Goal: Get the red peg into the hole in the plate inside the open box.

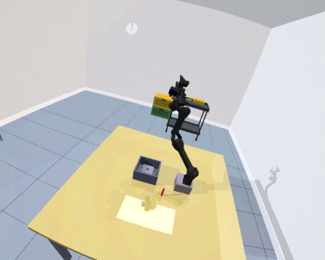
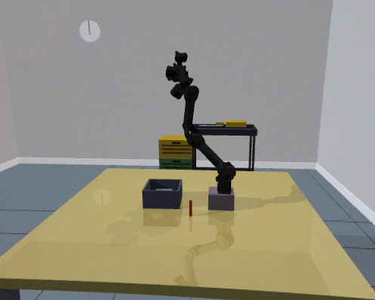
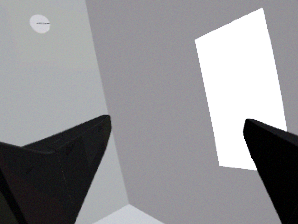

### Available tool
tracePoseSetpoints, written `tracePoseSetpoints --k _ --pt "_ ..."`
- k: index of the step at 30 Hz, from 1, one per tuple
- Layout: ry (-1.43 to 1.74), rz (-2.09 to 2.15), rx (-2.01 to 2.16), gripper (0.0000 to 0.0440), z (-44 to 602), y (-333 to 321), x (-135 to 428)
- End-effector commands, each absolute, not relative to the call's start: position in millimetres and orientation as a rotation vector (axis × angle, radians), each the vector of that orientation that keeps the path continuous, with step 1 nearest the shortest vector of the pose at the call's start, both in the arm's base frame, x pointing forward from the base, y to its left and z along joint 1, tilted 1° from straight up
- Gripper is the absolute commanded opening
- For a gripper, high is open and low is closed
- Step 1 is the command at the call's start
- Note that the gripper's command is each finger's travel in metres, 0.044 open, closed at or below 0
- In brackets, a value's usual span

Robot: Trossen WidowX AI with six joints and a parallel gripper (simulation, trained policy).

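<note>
- Well below the jaws, the glossy yellow counter point(image 1: 97, 184) point(image 2: 101, 257) carries everything; beyond it, lower than the jaws, stand a dark cart point(image 1: 199, 106) point(image 2: 226, 132) and stacked drawers point(image 1: 160, 111) point(image 2: 176, 151).
- The open box point(image 1: 146, 177) point(image 2: 162, 199), far beneath the jaws, has raised walls around the plate point(image 1: 144, 166) point(image 2: 164, 189).
- Free air surrounds the jaws.
- The jaws are wide open, gripping and touching nothing.
- The red peg point(image 1: 163, 192) point(image 2: 190, 207) stands upright on the counter, well below the jaws, outside the box.
</note>
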State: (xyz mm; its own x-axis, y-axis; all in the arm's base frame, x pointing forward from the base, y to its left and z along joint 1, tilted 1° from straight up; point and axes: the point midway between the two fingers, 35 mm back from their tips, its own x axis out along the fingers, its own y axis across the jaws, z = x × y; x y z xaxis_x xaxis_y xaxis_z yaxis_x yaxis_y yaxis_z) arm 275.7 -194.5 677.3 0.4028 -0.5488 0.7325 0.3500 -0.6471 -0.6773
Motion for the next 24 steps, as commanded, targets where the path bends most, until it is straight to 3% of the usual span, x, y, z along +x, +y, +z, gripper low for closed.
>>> tracePoseSetpoints --k 1,2,11,24 --pt "0.169 -1.375 -1.841 0.0422 677.9 -196.2 274.0" --pt "0.166 -1.394 -1.852 0.044 679.1 -198.2 270.7" --pt "0.084 -1.724 -1.898 0.044 705.4 -200.2 195.8" --pt "-0.096 -2.204 -1.962 0.044 726.0 -145.1 82.9"
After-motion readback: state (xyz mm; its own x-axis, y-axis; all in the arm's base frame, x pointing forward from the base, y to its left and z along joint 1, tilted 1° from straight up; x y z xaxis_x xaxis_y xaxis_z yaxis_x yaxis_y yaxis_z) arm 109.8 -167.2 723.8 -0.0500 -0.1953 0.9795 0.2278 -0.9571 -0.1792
